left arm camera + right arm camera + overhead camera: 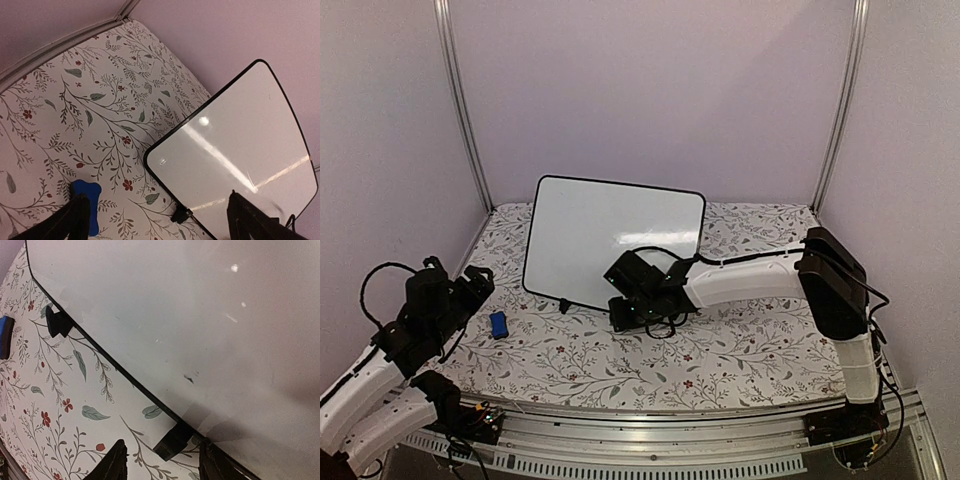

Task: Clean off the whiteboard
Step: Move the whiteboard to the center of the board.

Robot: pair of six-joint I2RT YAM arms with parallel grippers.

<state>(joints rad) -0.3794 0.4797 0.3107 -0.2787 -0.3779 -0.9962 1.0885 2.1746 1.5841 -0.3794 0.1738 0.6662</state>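
The whiteboard (610, 235) leans upright at the back middle of the table, white and glossy with a thin black frame. In the right wrist view the whiteboard (200, 315) is nearly blank, with one small dark smudge (189, 378). My right gripper (625, 305) is open and empty at the board's lower edge; in its own view the right gripper (162, 465) has its jaws on either side of a black foot (175, 440). My left gripper (475, 285) is open and empty at the left. The blue eraser (498, 324) lies on the table beside it.
The table has a floral cloth (740, 340). In the left wrist view the left gripper (160, 222) faces the board's corner (150, 160), with the eraser (87, 197) by its left finger (75, 220). Metal posts (460, 110) and lilac walls close the back.
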